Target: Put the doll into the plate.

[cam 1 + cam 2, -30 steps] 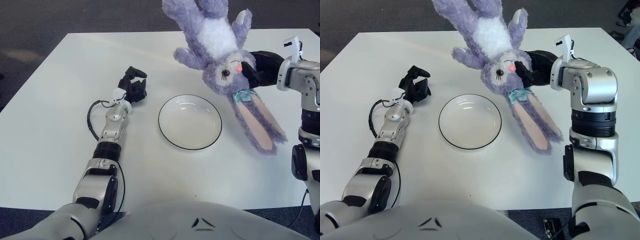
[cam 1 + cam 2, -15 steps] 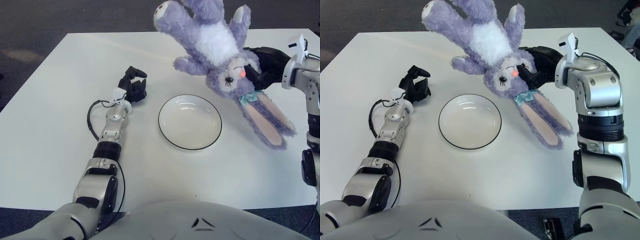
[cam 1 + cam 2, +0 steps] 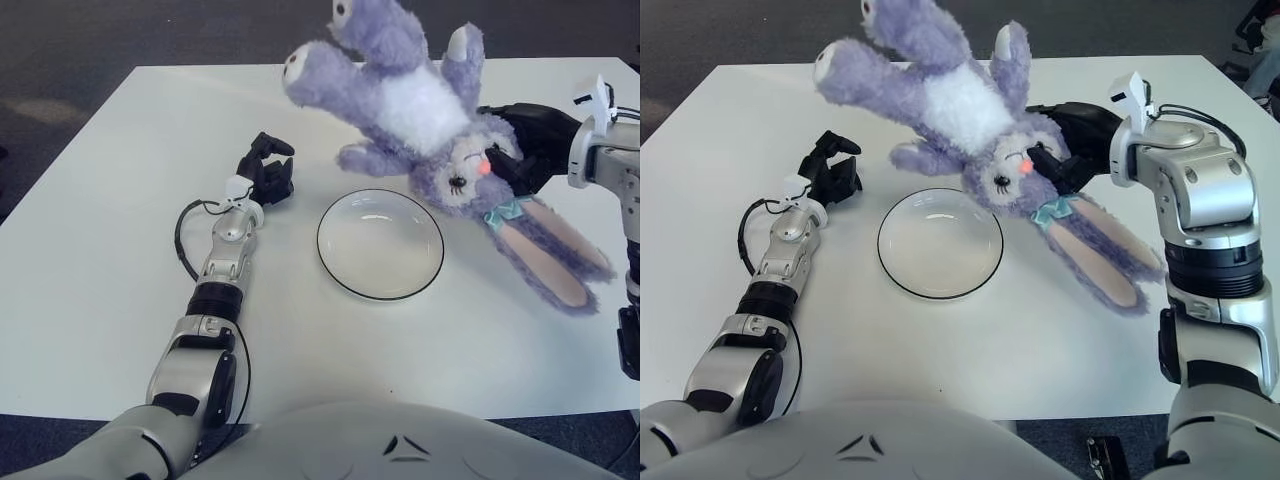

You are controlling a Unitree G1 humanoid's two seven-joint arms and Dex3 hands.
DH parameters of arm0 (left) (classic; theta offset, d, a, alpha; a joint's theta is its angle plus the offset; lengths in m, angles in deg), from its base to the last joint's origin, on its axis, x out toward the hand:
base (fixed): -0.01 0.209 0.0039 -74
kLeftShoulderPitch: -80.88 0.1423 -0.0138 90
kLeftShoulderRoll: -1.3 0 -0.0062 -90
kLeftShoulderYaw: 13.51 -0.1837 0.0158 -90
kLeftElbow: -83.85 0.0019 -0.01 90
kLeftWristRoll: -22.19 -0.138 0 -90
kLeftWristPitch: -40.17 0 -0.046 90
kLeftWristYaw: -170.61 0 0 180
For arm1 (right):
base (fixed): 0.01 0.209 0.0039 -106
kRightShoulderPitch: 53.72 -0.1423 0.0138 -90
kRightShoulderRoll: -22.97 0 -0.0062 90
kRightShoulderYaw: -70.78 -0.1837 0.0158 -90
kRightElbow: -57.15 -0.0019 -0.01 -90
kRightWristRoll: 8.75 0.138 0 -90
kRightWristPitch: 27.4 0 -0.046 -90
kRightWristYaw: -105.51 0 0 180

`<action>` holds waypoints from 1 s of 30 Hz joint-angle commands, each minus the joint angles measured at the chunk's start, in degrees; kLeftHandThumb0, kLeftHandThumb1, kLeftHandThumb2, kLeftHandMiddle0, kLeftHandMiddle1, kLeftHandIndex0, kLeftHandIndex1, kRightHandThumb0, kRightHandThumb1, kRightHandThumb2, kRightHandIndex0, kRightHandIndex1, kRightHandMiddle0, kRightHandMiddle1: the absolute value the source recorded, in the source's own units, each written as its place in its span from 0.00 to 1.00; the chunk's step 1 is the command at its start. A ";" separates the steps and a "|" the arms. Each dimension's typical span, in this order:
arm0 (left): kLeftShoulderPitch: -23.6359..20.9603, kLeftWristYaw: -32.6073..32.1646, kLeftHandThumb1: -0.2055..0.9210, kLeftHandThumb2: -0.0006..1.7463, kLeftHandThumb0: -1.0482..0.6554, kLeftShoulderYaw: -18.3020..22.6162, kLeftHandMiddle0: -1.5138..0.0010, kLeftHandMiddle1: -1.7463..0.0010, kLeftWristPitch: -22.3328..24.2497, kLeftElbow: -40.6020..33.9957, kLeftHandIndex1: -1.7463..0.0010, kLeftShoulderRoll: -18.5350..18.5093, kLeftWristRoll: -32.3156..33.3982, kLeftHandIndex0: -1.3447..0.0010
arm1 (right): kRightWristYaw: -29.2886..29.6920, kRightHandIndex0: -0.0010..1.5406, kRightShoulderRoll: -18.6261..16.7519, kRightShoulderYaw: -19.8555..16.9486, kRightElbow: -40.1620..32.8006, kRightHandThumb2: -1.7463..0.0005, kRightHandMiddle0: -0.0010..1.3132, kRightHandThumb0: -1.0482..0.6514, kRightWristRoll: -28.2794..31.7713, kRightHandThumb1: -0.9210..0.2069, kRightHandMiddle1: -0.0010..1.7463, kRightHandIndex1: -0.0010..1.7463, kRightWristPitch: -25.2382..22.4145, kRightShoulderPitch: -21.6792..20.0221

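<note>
1. The right hand [image 3: 1072,145] has its fingers clamped on the head of the doll [image 3: 960,110], a purple plush rabbit held in the air, upside down.
2. The doll's long axis slants from its feet, far and left, to its ears drooping near and right of the hand.
3. The plate [image 3: 380,243] sits empty on the white table [image 3: 120,200], just near and left of the doll's head.
4. The left hand [image 3: 266,170], fingers curled on nothing, shows left of the plate, apart from it.
5. My judgement: a short move left and down should land the doll; bare table surrounds the plate.
</note>
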 commanded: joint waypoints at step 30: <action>2.85 -0.29 0.80 0.47 0.39 -0.86 0.39 0.00 1.09 3.06 0.00 1.06 -1.18 0.76 | -4.01 0.54 2.32 1.99 -3.44 0.08 0.44 0.62 4.02 0.77 1.00 0.98 1.85 2.74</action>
